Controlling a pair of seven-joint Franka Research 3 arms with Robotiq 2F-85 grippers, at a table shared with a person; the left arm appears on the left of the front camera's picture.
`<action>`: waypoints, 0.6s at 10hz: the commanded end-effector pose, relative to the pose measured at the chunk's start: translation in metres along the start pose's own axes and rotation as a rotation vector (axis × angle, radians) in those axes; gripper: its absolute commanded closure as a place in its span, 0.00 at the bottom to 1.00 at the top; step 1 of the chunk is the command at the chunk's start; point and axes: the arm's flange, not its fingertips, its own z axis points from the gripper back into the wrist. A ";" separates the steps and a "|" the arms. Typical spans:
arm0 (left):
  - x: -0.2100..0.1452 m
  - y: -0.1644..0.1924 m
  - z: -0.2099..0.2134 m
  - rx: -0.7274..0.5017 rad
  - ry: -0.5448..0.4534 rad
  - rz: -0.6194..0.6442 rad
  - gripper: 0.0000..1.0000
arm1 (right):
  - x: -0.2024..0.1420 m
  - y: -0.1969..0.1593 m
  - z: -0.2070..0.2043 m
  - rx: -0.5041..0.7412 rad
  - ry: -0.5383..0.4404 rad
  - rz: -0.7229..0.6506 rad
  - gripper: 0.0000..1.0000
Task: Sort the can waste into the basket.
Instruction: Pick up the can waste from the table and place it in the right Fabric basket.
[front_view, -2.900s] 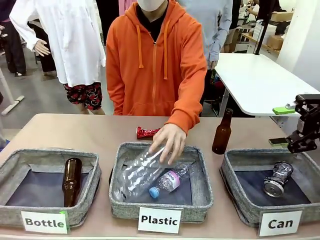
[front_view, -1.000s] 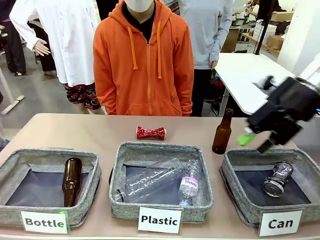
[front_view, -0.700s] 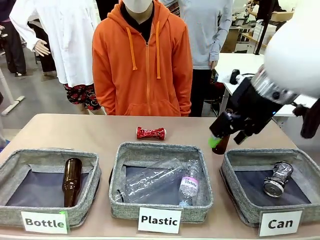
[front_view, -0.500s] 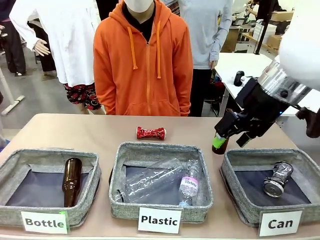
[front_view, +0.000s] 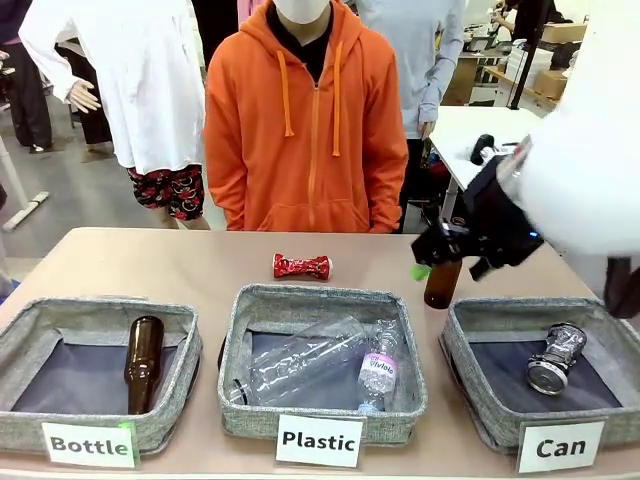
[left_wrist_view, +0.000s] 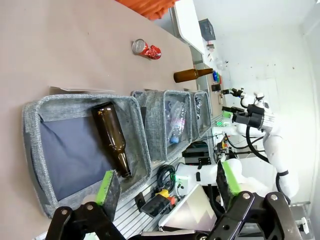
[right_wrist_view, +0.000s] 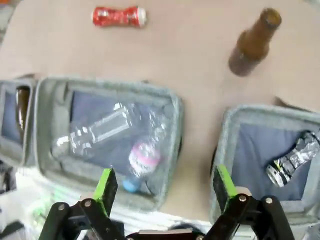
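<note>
The red crushed can (front_view: 302, 266) lies on the table's far middle, apart from every basket; it is also in the wrist views (right_wrist_view: 119, 16) (left_wrist_view: 146, 49). The silver-grey crushed can (front_view: 555, 357) (right_wrist_view: 295, 159) rests inside the "Can" basket (front_view: 457, 345) (right_wrist_view: 227, 131) at the right. My right gripper (front_view: 447, 262) (right_wrist_view: 165, 183) hangs open and empty in the air by the standing brown bottle, to the right of the red can. My left gripper (left_wrist_view: 168, 182) is open and empty, above the outer end of the "Bottle" basket.
A brown glass bottle (front_view: 443, 272) stands just behind the Can basket. The "Plastic" basket (front_view: 240, 335) holds clear bottles. The "Bottle" basket (front_view: 30, 325) holds one brown bottle (front_view: 143, 362). A person in an orange hoodie (front_view: 305, 130) stands at the far edge.
The person's hand has left the Plastic basket. My right arm swung from above the Can basket's right side leftward and now hangs by the standing brown bottle. The cans have not moved.
</note>
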 end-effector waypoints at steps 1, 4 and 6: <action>-0.002 0.000 0.003 -0.005 0.004 -0.010 0.00 | 0.037 0.061 -0.030 -0.185 0.013 -0.004 0.00; -0.002 0.000 0.003 -0.005 0.004 -0.010 0.00 | 0.078 0.135 -0.083 -0.251 0.300 0.201 0.00; -0.002 0.000 0.003 -0.005 0.004 -0.010 0.00 | 0.069 0.108 -0.029 -0.030 0.369 0.481 0.00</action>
